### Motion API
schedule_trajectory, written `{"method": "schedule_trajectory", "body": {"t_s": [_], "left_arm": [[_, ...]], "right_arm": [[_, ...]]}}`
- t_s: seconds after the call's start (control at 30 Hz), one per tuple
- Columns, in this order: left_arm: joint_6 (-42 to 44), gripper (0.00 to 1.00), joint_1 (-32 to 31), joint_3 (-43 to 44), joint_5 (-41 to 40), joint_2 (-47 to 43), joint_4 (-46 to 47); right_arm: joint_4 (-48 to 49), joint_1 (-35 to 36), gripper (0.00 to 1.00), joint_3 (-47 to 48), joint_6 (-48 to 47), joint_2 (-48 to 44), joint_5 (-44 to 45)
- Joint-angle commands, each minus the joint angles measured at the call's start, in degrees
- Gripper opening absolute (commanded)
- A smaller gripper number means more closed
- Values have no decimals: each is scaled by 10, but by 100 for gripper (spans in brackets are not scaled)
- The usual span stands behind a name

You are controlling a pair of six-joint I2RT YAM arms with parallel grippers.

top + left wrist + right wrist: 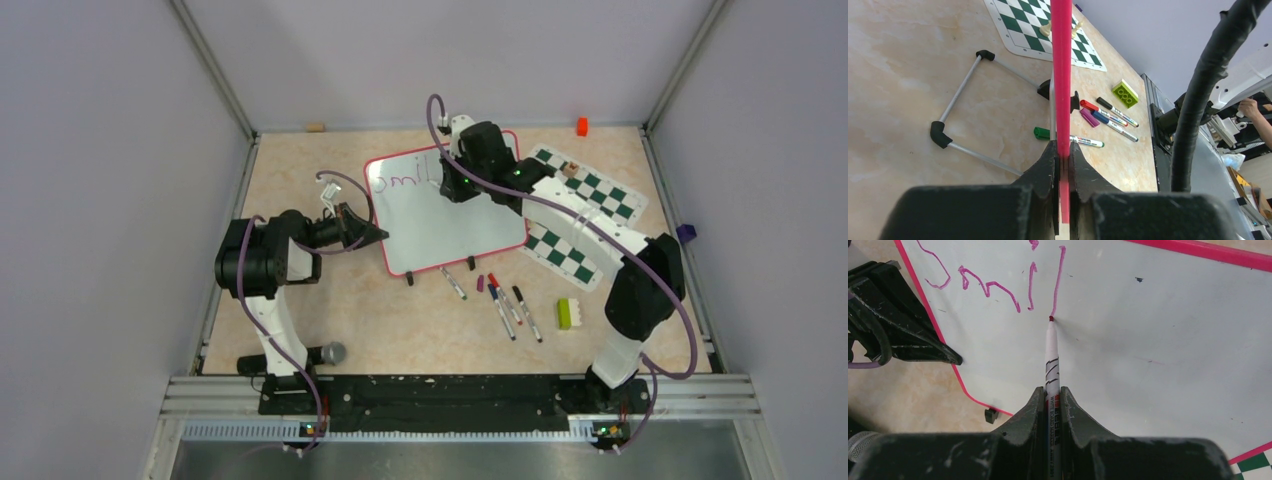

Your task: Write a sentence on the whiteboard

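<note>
Large glossy white whiteboard with rounded corners and a thin red-pink rim (pixel 440 225) sits mid-table, its right edge over the green-and-white chequered chess mat (pixel 590 200). Thin purple-magenta lettering (pixel 993 287) reads "Smil", upper left of the board. Left gripper (pixel 1063 150) is clamped on the board's rim. Right gripper (pixel 1052 392) is clamped on a white-barrelled marker (pixel 1051 352), tip touching the board at the foot of the "l". Only the left wrist view shows the rim edge-on and a silver wire stand (pixel 960 92). Only the right wrist view shows the strokes clearly.
</note>
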Motion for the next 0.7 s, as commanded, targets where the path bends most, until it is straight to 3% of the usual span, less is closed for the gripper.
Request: {"method": "schedule_trajectory", "body": {"t_s": [0.0, 0.67], "left_arm": [[20, 0, -11, 10, 38, -12, 62], [21, 0, -11, 11, 39, -11, 62]], "right_arm": [[-2, -7, 0, 27, 3, -38, 0], [-13, -16, 0, 58, -12, -27, 45]]}}
